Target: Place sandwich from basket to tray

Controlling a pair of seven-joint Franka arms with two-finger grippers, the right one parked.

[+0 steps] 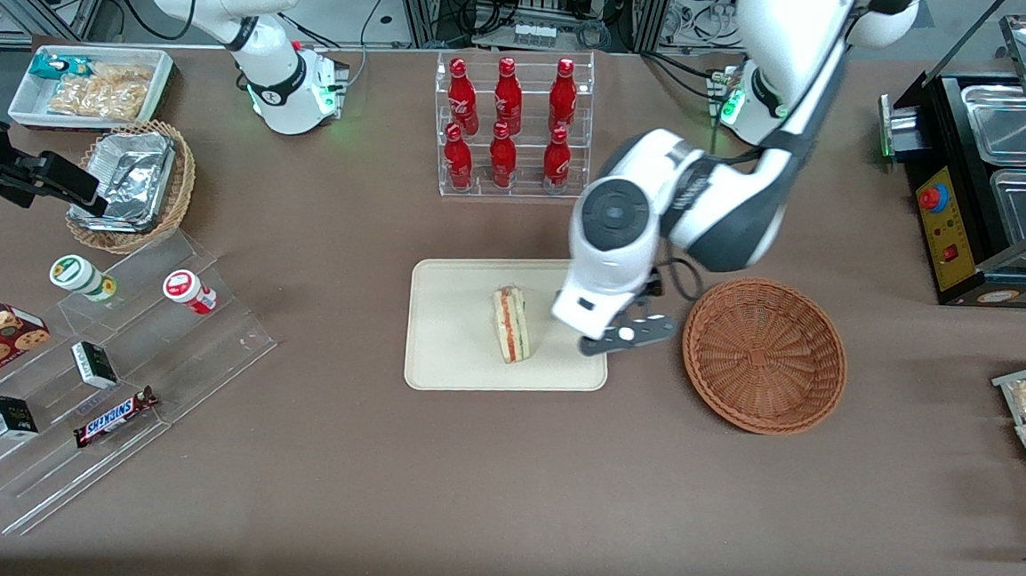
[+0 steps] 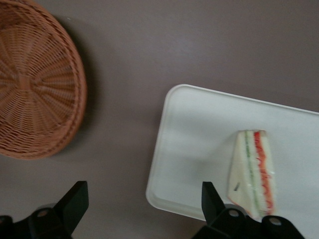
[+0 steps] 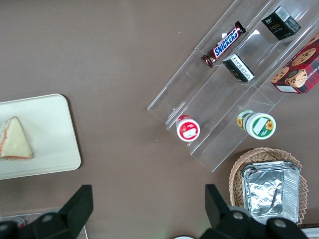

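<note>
Gripper [image 2: 144, 209] on the left arm is hanging over the tabletop [image 1: 500, 492] right at the tray's edge, on the side facing the basket, and its fingers [image 2: 75, 201] are spread wide with nothing between them. From the wrist camera you can see one fingertip over bare brown tabletop and the other one over the corner of the tray, just beside the sandwich.

So the sandwich [image 1: 511, 325] is lying on the cream-beige tray [image 1: 452, 338], roughly in the middle but a bit toward the working arm's side. It's a pale triangular wedge and you can make out the red and green filling stripes along its cut edge. Nothing is touching it.

That reddish-brown wicker basket [image 1: 765, 354] sits on the tabletop just beside the tray, toward the working arm's end, and it's got nothing in it, you can see the woven bottom.

Other stuff around: a clear rack of red bottles [image 1: 511, 123] farther from the front camera than the tray, and toward the parked arm's end a clear stepped display with a Snickers bar [image 1: 116, 417], plus a lighter wicker basket holding foil trays [image 1: 128, 177].
</note>
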